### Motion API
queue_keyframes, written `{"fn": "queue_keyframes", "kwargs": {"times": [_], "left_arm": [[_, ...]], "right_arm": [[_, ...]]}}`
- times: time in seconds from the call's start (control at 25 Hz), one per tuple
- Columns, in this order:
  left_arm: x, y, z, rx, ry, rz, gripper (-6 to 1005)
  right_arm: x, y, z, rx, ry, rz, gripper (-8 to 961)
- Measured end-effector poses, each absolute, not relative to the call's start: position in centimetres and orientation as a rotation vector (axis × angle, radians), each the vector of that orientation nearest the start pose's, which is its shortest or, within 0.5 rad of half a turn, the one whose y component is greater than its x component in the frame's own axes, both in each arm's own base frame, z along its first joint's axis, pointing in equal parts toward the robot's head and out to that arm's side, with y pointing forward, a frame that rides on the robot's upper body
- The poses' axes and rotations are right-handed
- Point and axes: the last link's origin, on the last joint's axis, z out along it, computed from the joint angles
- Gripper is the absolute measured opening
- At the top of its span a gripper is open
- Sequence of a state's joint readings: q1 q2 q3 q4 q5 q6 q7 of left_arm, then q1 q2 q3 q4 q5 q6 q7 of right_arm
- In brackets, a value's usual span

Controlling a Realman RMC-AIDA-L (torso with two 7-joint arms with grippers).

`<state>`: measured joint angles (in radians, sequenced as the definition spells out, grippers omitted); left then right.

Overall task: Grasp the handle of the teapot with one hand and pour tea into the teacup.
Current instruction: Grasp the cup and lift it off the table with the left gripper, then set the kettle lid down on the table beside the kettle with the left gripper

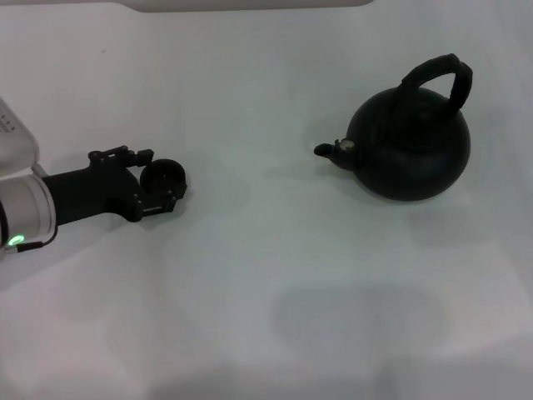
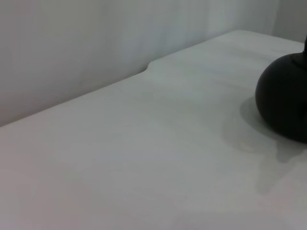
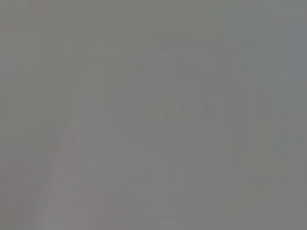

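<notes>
The teapot (image 1: 410,150) is a large round matte black pot standing at the right of the white table, its short spout (image 1: 326,151) pointing left. Its thick black arched handle (image 1: 439,73) rises over the top, with nothing holding it. The teacup (image 1: 164,176), small, round and black, sits low at the left, about a third of the table's width from the spout. My left gripper (image 1: 156,180) reaches in from the left and is open around the teacup. The left wrist view shows only part of the teapot's body (image 2: 285,98). My right gripper is out of view.
The white table (image 1: 275,275) stretches bare between cup and teapot and toward me. Its far edge with a notch (image 2: 148,64) meets a pale wall. The right wrist view is a plain grey field.
</notes>
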<state>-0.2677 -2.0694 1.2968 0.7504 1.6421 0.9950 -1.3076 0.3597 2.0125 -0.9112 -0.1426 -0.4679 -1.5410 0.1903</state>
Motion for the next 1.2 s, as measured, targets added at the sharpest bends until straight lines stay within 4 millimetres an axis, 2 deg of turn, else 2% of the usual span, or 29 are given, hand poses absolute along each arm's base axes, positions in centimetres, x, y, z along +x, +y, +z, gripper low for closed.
{"fn": "queue_keyframes", "kwargs": {"times": [0.52,0.76,1.2], "left_arm": [[-31.3,30.9,-4.3,-2.528,-0.631,-0.336,687],[-31.0,31.0,-4.1,-2.528,-0.609,-0.35,687],[-27.0,32.2,-3.1,-2.584,-0.312,-0.488,688]], "right_arm": [[34.1,30.4,8.9,-1.394,0.132,0.775,840],[34.2,30.4,8.9,-1.394,0.135,0.771,840],[34.2,30.3,8.4,-1.423,0.146,0.765,839]]}}
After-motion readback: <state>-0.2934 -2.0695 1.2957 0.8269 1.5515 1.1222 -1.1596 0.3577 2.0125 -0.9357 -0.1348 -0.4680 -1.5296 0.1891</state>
